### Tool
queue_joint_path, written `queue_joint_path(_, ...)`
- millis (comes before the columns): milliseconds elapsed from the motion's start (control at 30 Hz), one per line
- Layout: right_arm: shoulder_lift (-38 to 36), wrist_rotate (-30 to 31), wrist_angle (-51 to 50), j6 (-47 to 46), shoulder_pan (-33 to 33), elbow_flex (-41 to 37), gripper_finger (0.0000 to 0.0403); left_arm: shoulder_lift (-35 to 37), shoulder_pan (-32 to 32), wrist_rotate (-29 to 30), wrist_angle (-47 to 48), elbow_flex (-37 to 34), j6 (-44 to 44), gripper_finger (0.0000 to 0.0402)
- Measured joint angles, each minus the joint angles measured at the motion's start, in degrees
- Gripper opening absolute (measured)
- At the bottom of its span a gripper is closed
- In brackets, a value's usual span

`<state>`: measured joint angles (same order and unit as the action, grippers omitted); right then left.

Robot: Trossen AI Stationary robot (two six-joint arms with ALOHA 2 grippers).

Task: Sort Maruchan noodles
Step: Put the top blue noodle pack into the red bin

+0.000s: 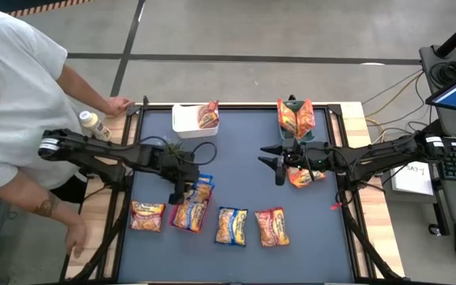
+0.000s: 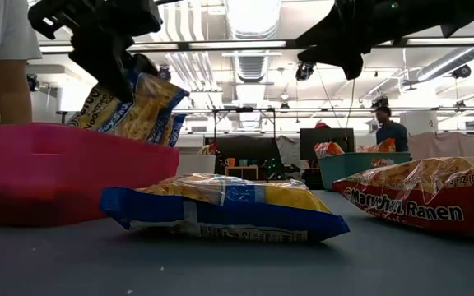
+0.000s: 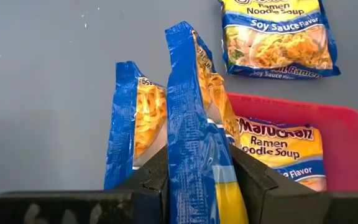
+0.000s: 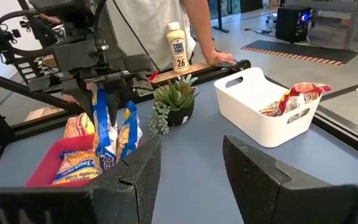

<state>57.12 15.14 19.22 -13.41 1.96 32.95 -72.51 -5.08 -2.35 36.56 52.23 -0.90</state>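
Observation:
My left gripper [image 1: 182, 187] is above the red tray [image 1: 174, 225] and shut on a blue-trimmed Maruchan packet [image 3: 197, 143]. A second blue-trimmed packet [image 3: 132, 124] stands beside it, its near end hidden behind a finger. Another packet [image 3: 278, 146] lies flat in the tray. Loose packets lie on the mat: an orange-red one [image 1: 147, 215], a blue one [image 1: 232, 226] and a red one [image 1: 271, 227]. My right gripper [image 1: 272, 162] is open and empty at mid-table, near another packet [image 1: 305, 176]. My left gripper pinches the blue-trimmed packet by its two flat faces, at its upper end [image 3: 199, 186], between the two fingers [image 3: 253, 180]. The fingers come from above, pointing down. The packet hangs on edge below them over the tray; the tray wall [image 2: 56, 164] hides its lower end.
A white bin [image 1: 188, 120] with one packet and a teal bin [image 1: 295, 119] with packets stand at the far edge. A small green plant [image 1: 172, 146] is next to my left gripper. A person [image 1: 14, 95] stands at the table's left, with a bottle [image 1: 92, 123] nearby.

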Motion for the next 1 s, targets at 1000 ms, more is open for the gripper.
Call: queue_joint_path(1000,0.04,-0.02,-0.02,-0.04,0.0,-0.02,0.0163,0.02,-0.13,0.13,-9.21,-5.53,3.58,0.0107)
